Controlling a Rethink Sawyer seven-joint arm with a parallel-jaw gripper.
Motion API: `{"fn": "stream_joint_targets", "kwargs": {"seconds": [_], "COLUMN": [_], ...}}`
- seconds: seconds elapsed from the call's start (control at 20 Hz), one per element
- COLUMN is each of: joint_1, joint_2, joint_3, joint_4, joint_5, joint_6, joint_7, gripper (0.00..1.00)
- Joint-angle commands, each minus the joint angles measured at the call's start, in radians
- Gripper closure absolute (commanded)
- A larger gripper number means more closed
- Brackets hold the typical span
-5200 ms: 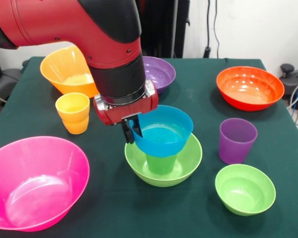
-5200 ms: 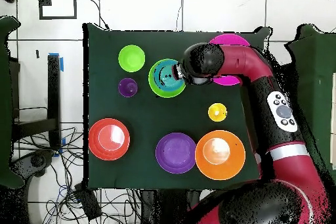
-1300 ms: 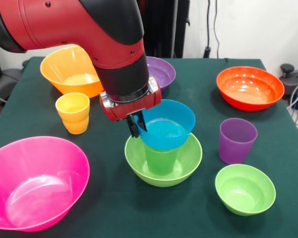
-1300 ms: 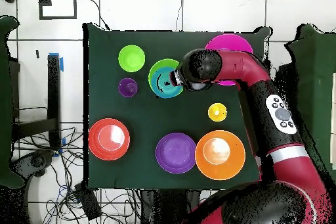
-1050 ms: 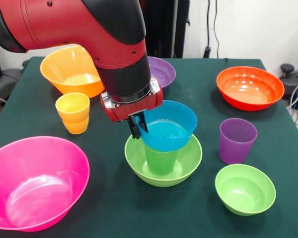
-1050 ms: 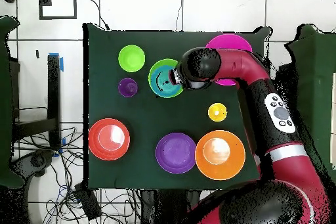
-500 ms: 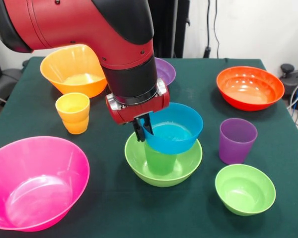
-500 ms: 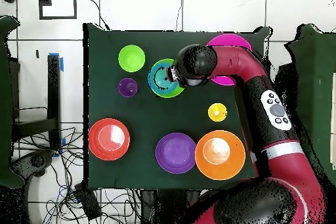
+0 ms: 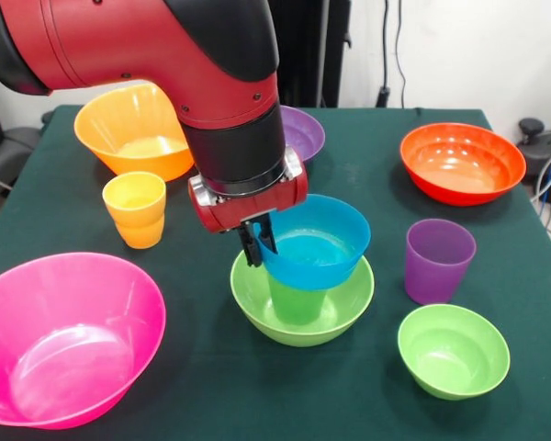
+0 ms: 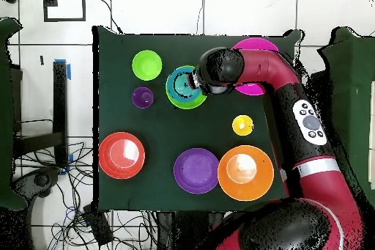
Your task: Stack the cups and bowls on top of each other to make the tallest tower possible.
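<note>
Front view: our gripper (image 9: 258,246), clamped on the blue bowl (image 9: 316,241) rim, has nudged it back over the green cup (image 9: 297,299); we're centring before release.

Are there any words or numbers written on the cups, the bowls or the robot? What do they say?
None can be read.
Glossy plastic blue bowl, purple cup, yellow-orange cup: plain, no print.
Red and black robot arm: no lettering shows.
Grey button panel on the arm: round buttons only, any marks too small to read.
</note>
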Motion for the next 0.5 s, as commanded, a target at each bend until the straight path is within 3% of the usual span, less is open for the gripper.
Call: {"fn": "stream_joint_targets", "kwargs": {"seconds": [0.05, 0.5], "joint_1": [0.014, 0.002], "joint_2": [0.021, 0.017], "joint_3": [-0.025, -0.040], "joint_4": [-0.053, -0.016], "joint_5": [-0.065, -0.061], "joint_6": [0.041, 0.039], "joint_7": [-0.219, -0.194], "gripper": [1.00, 1.00]}}
